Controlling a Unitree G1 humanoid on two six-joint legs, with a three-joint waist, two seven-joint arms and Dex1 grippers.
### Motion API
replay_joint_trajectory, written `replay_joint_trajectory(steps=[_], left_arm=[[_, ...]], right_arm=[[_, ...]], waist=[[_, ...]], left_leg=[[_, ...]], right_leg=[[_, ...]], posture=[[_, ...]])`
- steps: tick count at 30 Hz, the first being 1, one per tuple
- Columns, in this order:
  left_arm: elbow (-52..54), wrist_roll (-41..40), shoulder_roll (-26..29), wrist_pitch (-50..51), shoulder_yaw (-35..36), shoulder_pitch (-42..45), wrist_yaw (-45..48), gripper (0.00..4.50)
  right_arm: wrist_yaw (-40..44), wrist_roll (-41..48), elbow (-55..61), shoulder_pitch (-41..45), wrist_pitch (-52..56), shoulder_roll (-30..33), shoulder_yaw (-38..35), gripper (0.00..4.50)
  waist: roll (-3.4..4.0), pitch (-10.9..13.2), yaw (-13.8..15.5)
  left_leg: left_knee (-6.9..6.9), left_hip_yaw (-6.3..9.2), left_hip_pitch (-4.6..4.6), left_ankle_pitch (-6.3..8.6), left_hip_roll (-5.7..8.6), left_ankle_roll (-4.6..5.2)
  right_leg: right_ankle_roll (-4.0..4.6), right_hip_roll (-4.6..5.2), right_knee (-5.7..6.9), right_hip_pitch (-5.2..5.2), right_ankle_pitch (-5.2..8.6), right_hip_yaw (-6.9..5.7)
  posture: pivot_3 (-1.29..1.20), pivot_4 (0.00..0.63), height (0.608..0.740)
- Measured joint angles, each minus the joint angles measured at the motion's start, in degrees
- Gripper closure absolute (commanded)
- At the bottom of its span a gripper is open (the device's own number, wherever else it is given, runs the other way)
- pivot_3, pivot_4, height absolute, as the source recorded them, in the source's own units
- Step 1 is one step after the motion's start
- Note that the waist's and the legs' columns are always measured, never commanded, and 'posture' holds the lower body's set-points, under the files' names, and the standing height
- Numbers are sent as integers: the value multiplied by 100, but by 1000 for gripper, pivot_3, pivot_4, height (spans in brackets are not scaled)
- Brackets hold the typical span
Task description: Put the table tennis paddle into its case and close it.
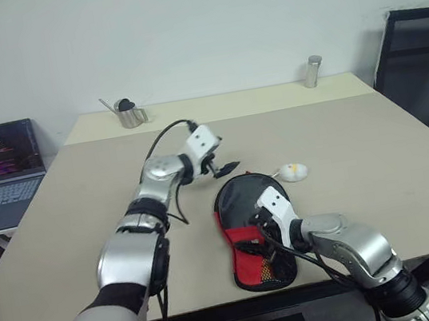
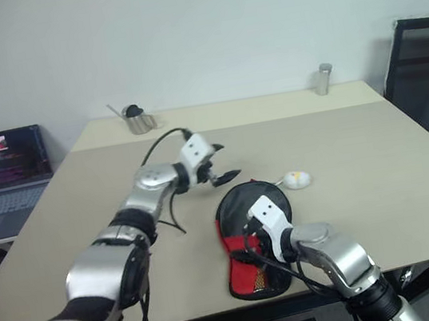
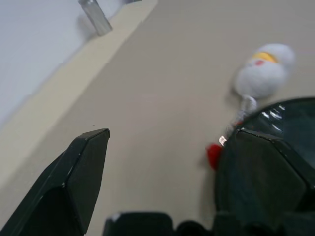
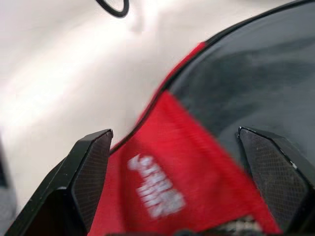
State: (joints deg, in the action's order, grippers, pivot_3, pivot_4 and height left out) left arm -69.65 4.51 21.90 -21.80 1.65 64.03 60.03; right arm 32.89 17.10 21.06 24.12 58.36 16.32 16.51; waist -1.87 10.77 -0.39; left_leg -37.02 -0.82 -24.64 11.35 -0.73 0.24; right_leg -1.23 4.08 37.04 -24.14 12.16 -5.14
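The black case (image 1: 251,232) looks like smooth, glossy plastic, its red lower panel (image 4: 172,172) a fine weave with a white printed logo. The beige bench (image 1: 358,147) is smooth and matt. Two shiny metal cups (image 1: 131,112) (image 1: 313,71) gleam. The small white ball charm (image 3: 263,73) looks fuzzy. The pincer fingers (image 4: 91,172) are matt black plastic with textured pads.

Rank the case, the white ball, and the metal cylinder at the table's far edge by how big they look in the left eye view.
1. case, clearly largest.
2. metal cylinder and white ball: alike; the cylinder stands farther off, so I won't rank them.
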Motion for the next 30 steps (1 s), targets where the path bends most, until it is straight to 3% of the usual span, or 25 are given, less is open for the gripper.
replay_joint_trajectory(steps=[4, 9, 13, 15, 18, 30], left_arm=[[1665, -735, 313, 851, 181, -1181, 754, 21], [4401, -1330, 418, 2356, 19, -2524, 930, 21], [5336, -1358, 400, 2906, -363, -2784, 843, 21], [5499, -1355, 343, 2932, -564, -2784, 813, 21], [5525, -1326, 285, 2971, -824, -2780, 792, 21], [4708, -1081, 67, 2734, -1105, -2661, 437, 21]], right_arm=[[85, 417, 722, 16, 465, 415, -541, 0], [451, 1084, 1167, 118, 817, 1122, -1265, 0], [769, 1048, 867, 296, 447, 1962, -1478, 0], [939, 736, 375, 415, -65, 2410, -1381, 0], [1079, 176, -461, 666, -948, 2605, -1058, 0], [1325, -1712, -4049, 1973, -3894, 2147, 159, 0]], waist=[[0, 1, 39], [0, 2, 88], [0, 2, 105], [0, 1, 104], [1, 2, 73], [4, 5, 39]], left_leg=[[-2, 13, -9, 0, 4, 0], [-6, 17, -10, 0, 11, 0], [-9, 20, -6, 0, 10, 1], [-9, 14, -4, -1, 9, 1], [-4, 2, -3, 0, 3, 1], [-3, -5, -4, -1, 6, 1]], right_leg=[[14, 3, -6, 2, -8, -6], [-2, 13, -11, 8, 1, -3], [3, 10, -8, 9, 1, -9], [4, 9, -9, 9, 1, -5], [5, 0, -10, 4, 2, 5], [4, -2, -9, 0, 1, 8]], posture=[[0, 150, 740], [0, 150, 740], [0, 150, 740], [0, 150, 740], [0, 150, 740], [0, 150, 740]])
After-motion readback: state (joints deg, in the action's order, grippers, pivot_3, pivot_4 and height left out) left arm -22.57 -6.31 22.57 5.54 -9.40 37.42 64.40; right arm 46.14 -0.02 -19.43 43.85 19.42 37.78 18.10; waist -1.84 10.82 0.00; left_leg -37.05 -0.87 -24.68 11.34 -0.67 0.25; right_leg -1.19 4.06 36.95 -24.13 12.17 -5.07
